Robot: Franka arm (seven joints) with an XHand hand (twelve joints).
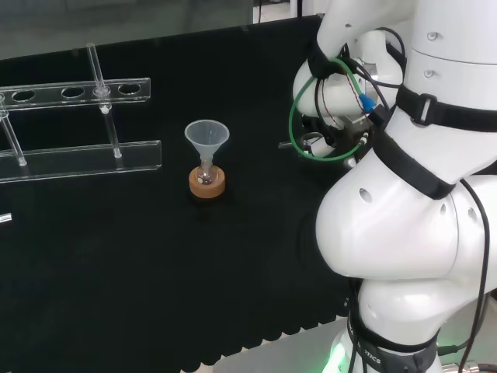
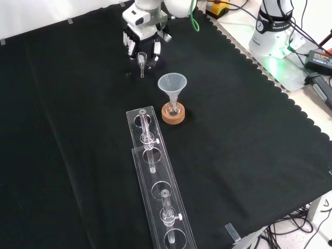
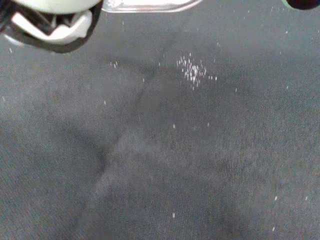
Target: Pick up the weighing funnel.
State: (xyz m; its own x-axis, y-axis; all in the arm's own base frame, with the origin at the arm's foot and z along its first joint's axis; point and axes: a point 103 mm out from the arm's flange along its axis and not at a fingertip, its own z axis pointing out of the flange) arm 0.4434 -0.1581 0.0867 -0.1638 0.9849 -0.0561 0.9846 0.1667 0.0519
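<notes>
Black cloth [image 2: 78,114], robot hand [image 2: 145,39] fingers-down, clasping weighing funnel [image 2: 141,65]

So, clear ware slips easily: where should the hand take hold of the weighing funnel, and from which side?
Probably its wider scoop end, from above: in the front view the weighing funnel sits just below the hand, thin stem pointing away from it.

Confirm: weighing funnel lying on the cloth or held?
Held. In the front view the robot hand curls round the weighing funnel, stem hanging down. Whether it clears the cloth: cannot tell.
</notes>
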